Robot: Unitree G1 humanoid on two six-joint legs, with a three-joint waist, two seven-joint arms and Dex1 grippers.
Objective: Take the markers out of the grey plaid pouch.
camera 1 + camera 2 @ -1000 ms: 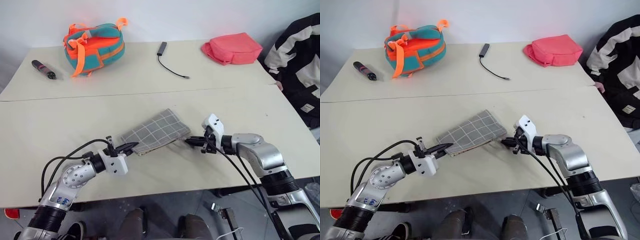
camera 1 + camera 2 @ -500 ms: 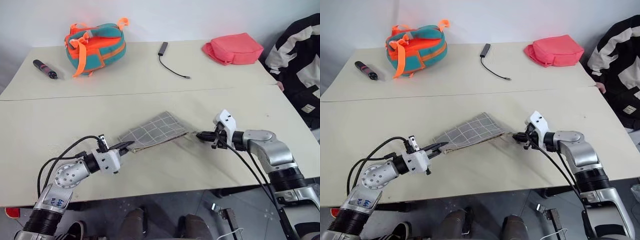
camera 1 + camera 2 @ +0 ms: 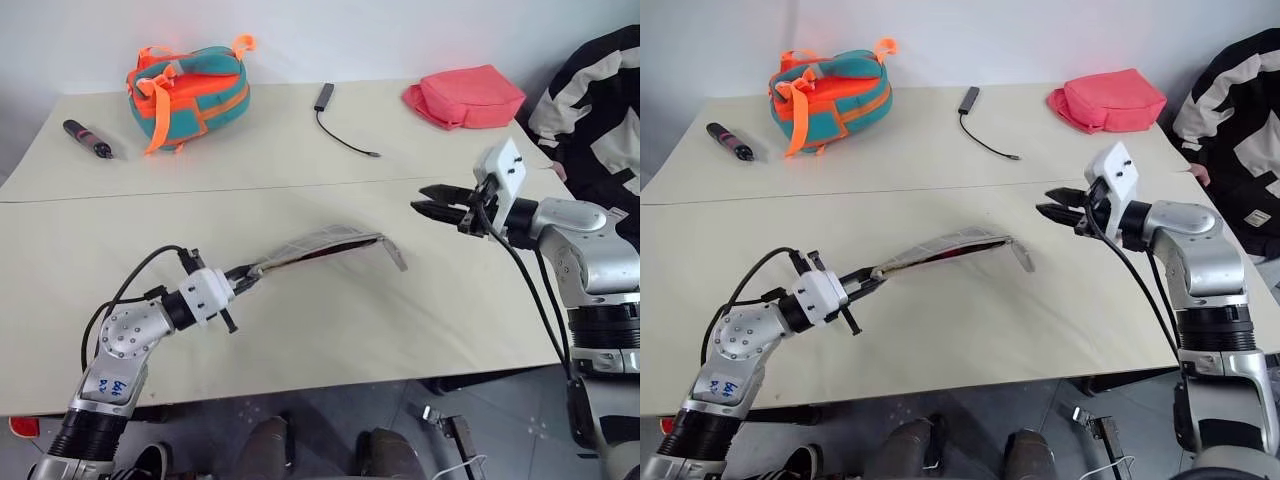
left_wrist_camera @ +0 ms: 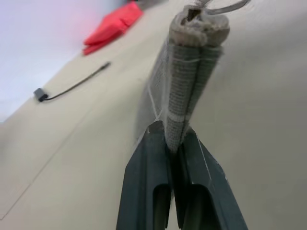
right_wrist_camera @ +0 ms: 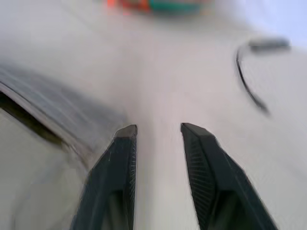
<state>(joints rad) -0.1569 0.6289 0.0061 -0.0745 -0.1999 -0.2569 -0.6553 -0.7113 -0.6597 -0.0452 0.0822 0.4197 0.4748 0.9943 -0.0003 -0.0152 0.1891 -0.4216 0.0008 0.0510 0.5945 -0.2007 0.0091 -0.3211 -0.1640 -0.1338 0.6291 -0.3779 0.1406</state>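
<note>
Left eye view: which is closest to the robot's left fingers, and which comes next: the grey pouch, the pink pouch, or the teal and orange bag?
From the left gripper:
1. Grey plaid pouch, pinched in its fingers, lifted over the middle of the table.
2. Teal-orange bag, at the far left of the table.
3. Coral-pink pouch, at the far right corner.

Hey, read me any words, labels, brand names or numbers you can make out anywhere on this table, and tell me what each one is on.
No text on the table can be read.
grey plaid pouch: white grid lines, no lettering.
teal and orange bag: no label that can be read.
pink pouch: no lettering visible.
Blue handwriting on the left arm's sleeve: too small to read.
</note>
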